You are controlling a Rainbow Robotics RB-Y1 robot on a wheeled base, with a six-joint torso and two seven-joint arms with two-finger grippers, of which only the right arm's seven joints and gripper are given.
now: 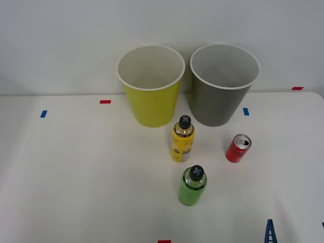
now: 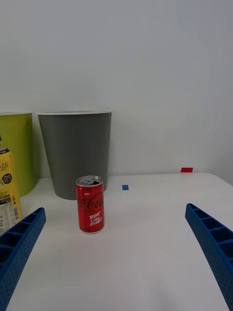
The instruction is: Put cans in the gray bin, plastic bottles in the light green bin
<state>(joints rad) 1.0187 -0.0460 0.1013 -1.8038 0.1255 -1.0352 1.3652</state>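
A red can (image 1: pixel 238 148) (image 2: pixel 90 204) stands upright on the white table, in front of the gray bin (image 1: pixel 223 86) (image 2: pixel 75 153). The light green bin (image 1: pixel 151 87) (image 2: pixel 17 150) stands left of the gray one. A yellow plastic bottle (image 1: pixel 183 139) (image 2: pixel 7 192) with a black cap stands before the two bins, and a bright green bottle (image 1: pixel 192 186) stands nearer to me. My right gripper (image 1: pixel 296 232) (image 2: pixel 115 212) is open and empty at the table's near right, facing the red can from a short distance.
Small red (image 1: pixel 105 102) and blue (image 1: pixel 245 111) tape marks dot the white table (image 1: pixel 76 177). A pale wall rises right behind the bins. Open tabletop lies to the left and between my gripper and the red can.
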